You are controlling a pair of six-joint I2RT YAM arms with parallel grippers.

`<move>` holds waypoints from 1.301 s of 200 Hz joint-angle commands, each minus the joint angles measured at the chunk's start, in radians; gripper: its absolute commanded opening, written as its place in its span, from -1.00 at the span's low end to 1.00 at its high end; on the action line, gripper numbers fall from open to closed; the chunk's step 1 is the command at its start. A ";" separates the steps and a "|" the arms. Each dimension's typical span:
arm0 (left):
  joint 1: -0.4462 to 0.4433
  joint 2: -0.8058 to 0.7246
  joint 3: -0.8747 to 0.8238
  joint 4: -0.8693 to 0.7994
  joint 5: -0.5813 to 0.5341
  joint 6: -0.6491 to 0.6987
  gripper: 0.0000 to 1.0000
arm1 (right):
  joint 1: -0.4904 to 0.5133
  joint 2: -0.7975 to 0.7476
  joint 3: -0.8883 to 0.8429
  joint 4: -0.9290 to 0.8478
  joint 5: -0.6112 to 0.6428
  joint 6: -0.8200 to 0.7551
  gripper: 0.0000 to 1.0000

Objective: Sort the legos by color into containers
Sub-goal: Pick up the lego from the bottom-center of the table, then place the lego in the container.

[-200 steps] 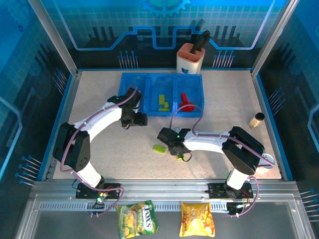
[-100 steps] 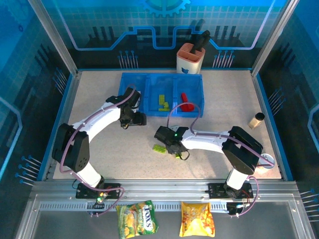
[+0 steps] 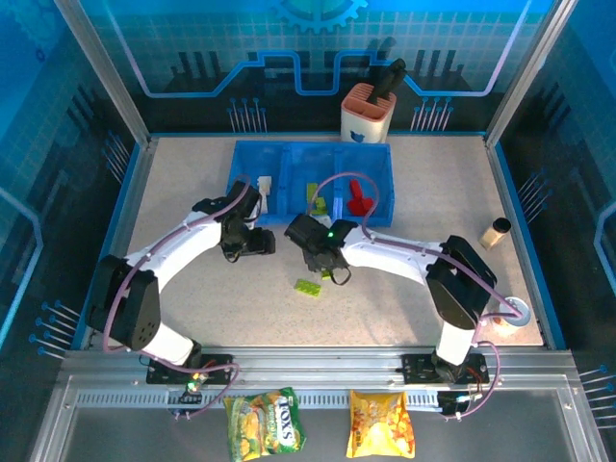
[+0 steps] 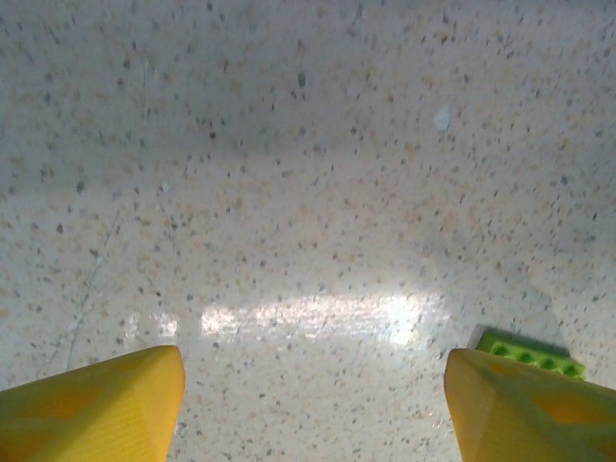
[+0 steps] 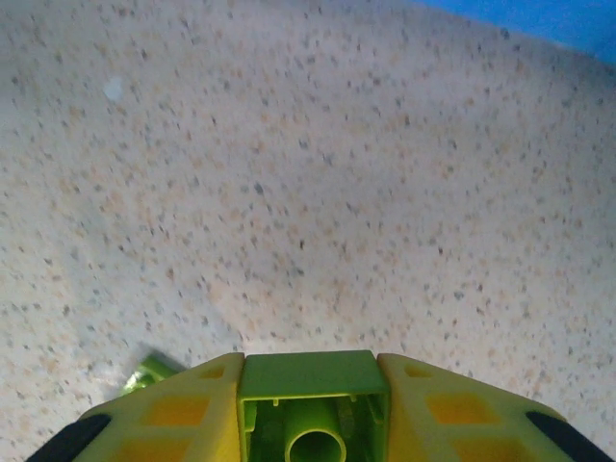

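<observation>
Green brick [image 5: 313,380] is sitting pinched in the right end effector [image 5: 313,423], ready for the tray [image 3: 252,159]; left end effector [image 4: 313,404] is hanging wide, empty, above the bench [image 4: 289,144].

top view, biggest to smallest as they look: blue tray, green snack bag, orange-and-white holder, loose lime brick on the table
translucent blue plastic tray
green snack bag (possibly nearer the camera)
orange-and-white cylindrical holder
loose lime green studded brick

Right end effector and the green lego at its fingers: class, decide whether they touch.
Touching. The right wrist view shows the green lego pressed between the right end effector's fingers with no gap.
</observation>
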 commanded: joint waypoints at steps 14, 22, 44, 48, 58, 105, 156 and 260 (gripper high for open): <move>0.005 -0.083 -0.091 0.005 0.049 -0.040 0.45 | -0.060 0.060 0.115 -0.013 -0.034 -0.075 -0.28; 0.005 -0.098 -0.114 0.011 0.055 -0.047 0.46 | -0.074 0.075 0.143 -0.011 -0.047 -0.088 -0.28; 0.002 -0.134 -0.173 0.025 0.072 -0.072 0.45 | -0.102 0.121 0.225 -0.016 -0.067 -0.120 -0.28; 0.001 -0.141 -0.183 0.026 0.073 -0.077 0.45 | -0.107 0.129 0.239 -0.017 -0.069 -0.126 -0.28; -0.002 -0.160 -0.209 0.030 0.072 -0.089 0.45 | -0.117 0.148 0.271 -0.015 -0.070 -0.141 -0.28; -0.043 -0.251 -0.311 0.039 0.062 -0.146 0.45 | -0.178 0.239 0.396 0.031 -0.104 -0.198 -0.29; -0.094 -0.271 -0.349 0.044 0.057 -0.196 0.45 | -0.228 0.331 0.478 0.160 -0.150 -0.240 -0.31; -0.124 -0.293 -0.371 0.026 0.038 -0.231 0.45 | -0.288 0.527 0.612 0.360 -0.218 -0.230 -0.31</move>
